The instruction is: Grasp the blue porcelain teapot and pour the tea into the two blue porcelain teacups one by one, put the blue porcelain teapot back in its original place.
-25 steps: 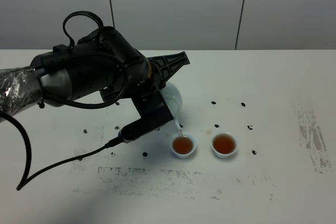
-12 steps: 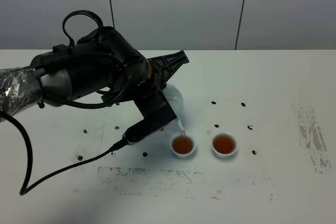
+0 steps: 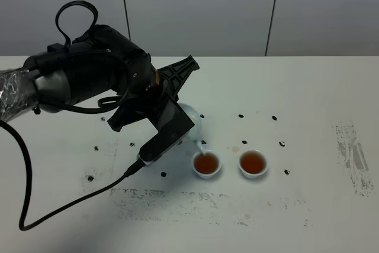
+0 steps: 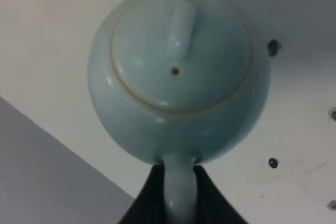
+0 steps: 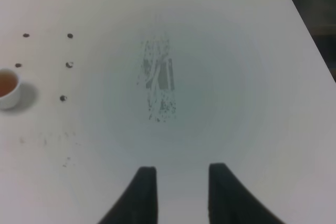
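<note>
High view: the left arm (image 3: pixel 89 81) reaches toward the middle of the white counter (image 3: pixel 314 99) and carries the blue porcelain teapot (image 3: pixel 193 117), mostly hidden behind the black wrist unit. Its spout (image 3: pixel 201 142) slants down to just beside the rim of the left teacup (image 3: pixel 206 164). The right teacup (image 3: pixel 253 163) stands near it, apart, and both cups hold amber tea. Left wrist view: the teapot (image 4: pixel 178 77) fills the frame lid-on, its loop handle (image 4: pixel 178 192) clamped between the left fingers (image 4: pixel 148 205), which close on it from either side. Small dark dots (image 4: pixel 273 163) mark the counter beneath. Right wrist view: the right fingers (image 5: pixel 143 192) stand spread with only bare counter (image 5: pixel 220 51) between them, well apart from one teacup (image 5: pixel 6 87) at the frame's edge.
</note>
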Robot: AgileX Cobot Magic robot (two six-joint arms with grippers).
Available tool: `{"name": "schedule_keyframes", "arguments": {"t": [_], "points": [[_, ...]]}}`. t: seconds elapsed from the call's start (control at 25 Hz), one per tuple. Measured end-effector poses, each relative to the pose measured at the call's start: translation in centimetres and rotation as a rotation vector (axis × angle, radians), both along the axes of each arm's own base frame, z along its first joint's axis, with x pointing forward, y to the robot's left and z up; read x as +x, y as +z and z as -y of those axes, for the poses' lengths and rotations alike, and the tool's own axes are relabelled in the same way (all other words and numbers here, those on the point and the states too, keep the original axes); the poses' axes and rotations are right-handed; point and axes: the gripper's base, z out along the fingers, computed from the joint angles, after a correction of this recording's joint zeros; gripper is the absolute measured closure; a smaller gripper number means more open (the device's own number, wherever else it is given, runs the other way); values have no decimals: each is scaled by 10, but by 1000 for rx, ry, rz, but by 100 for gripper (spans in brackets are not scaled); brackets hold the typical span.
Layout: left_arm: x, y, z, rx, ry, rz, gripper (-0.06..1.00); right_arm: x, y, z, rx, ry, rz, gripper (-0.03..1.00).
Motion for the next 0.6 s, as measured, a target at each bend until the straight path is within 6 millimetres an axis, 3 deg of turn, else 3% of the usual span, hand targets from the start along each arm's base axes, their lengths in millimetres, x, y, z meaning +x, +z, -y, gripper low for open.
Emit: {"name": "schedule_keyframes", "arguments": {"t": [0.6], "points": [[4,-2,-17,-197,318,-188,87,0,0,0,2,-1,0,74]]}}
